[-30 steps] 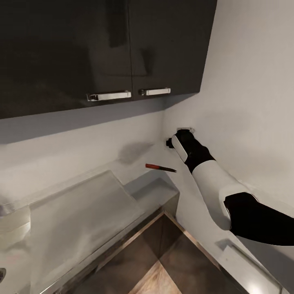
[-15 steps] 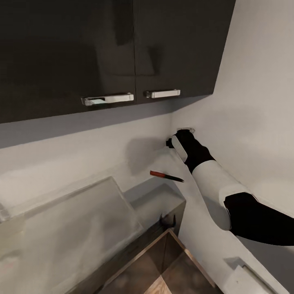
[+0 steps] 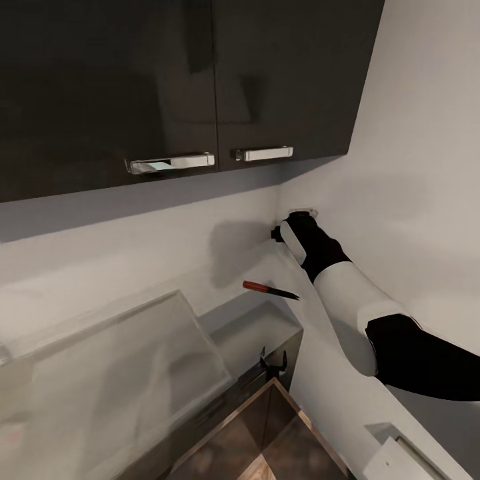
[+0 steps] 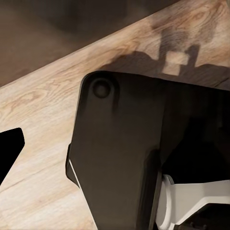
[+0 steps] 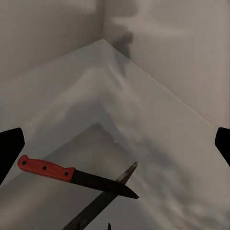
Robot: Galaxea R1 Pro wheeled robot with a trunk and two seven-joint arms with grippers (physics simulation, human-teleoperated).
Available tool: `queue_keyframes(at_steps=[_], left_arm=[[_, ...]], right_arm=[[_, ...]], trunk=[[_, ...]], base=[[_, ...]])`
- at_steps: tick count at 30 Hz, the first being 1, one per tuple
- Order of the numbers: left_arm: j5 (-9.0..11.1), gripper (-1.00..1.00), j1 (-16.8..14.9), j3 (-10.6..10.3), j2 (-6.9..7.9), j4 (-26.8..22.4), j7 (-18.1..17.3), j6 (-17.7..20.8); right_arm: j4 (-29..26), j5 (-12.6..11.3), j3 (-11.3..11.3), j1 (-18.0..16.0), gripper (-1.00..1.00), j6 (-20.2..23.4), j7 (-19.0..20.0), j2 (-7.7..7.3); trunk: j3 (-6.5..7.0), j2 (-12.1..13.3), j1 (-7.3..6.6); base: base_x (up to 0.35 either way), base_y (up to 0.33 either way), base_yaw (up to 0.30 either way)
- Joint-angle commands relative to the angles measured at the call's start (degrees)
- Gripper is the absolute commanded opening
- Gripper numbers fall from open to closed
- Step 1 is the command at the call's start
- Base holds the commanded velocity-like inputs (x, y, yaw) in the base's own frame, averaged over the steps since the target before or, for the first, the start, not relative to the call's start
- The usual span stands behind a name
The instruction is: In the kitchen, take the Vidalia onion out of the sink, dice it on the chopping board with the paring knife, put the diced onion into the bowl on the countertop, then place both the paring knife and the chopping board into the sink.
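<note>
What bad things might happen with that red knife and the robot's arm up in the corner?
The paring knife lies on the countertop close to its front edge, so a nudge might slide it off toward the floor. The right gripper looks open with the knife below it; coming down crooked, it may pinch the dark blade rather than the red handle. The right arm is also tucked into the wall corner, leaving little room to turn.

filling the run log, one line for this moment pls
right claw: open, empty | paring knife: on countertop corner, red handle | left claw: over wood floor
</note>
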Motion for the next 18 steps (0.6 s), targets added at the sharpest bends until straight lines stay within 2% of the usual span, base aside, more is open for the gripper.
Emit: queue_keyframes(at_steps=[1,18], left_arm=[[-0.09,1.0,0.01,0.34,-0.07,-0.09,-0.33,-0.04],[-0.09,1.0,0.01,0.34,-0.07,-0.09,-0.35,-0.04]], right_arm=[[-0.01,-0.59,0.2,-0.07,1.0,0.11,-0.55,0.0],[-0.01,-0.61,0.2,-0.04,1.0,0.11,-0.57,0.0]], trunk=[[-0.12,-0.12,0.04],[-0.22,-0.12,0.04]], base=[[0.0,0.0,0.0],[0.0,0.0,0.0]])
